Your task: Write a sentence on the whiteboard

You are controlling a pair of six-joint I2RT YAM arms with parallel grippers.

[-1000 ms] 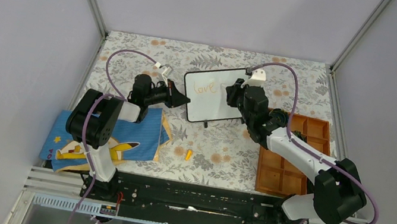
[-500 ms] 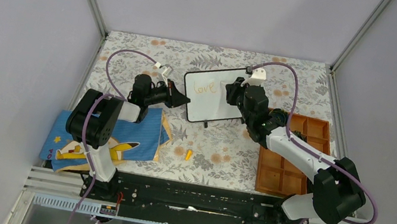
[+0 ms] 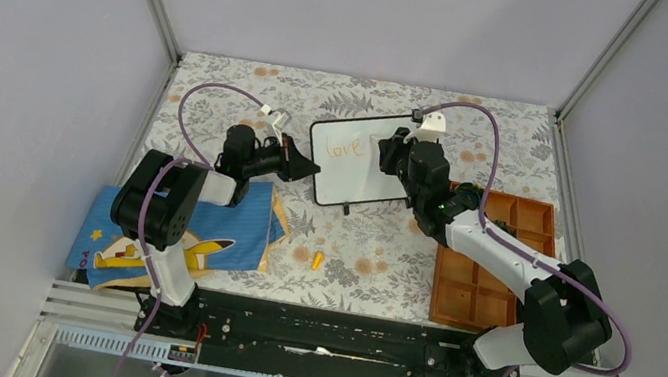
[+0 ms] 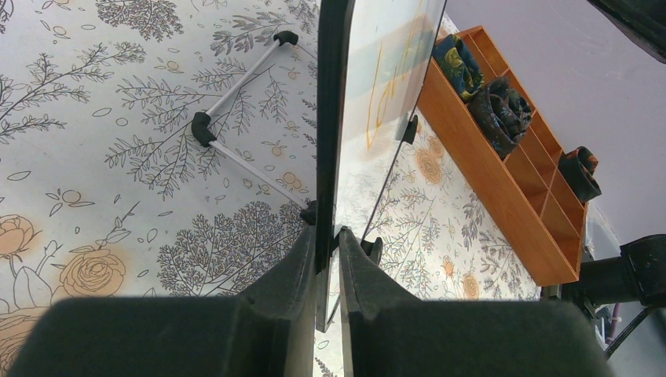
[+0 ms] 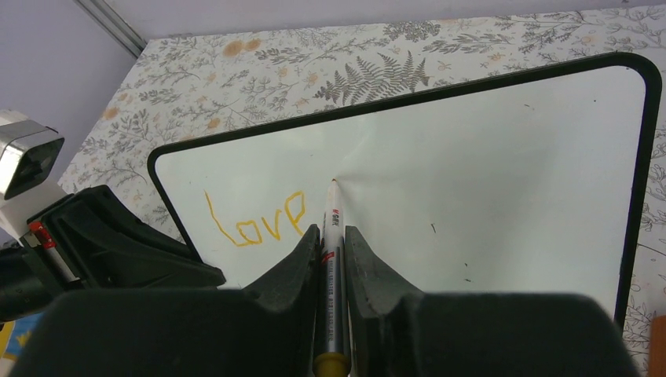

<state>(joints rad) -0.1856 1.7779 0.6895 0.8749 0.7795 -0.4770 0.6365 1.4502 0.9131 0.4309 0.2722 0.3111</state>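
Note:
The whiteboard (image 3: pixel 354 166) stands tilted at the table's middle back, white with a thin black frame; it also shows in the right wrist view (image 5: pixel 487 181) and edge-on in the left wrist view (image 4: pixel 334 118). The sentence (image 3: pixel 342 147) reads only "love" in orange, also seen in the right wrist view (image 5: pixel 255 220). My left gripper (image 3: pixel 311 169) is shut on the board's left edge (image 4: pixel 328 239). My right gripper (image 3: pixel 385 159) is shut on a white marker (image 5: pixel 333 251) with an orange rear end. Its tip touches the board just right of "love".
A wooden compartment tray (image 3: pixel 490 264) holding dark cloth bundles (image 4: pixel 491 94) sits right of the board. A blue cartoon-printed cloth (image 3: pixel 170 239) lies at the front left. A small orange cap (image 3: pixel 318 260) lies on the floral tablecloth in front. The board's wire stand (image 4: pixel 236 118) rests behind it.
My right gripper with the marker has shifted slightly up and left on the board. The left gripper and the board have not moved.

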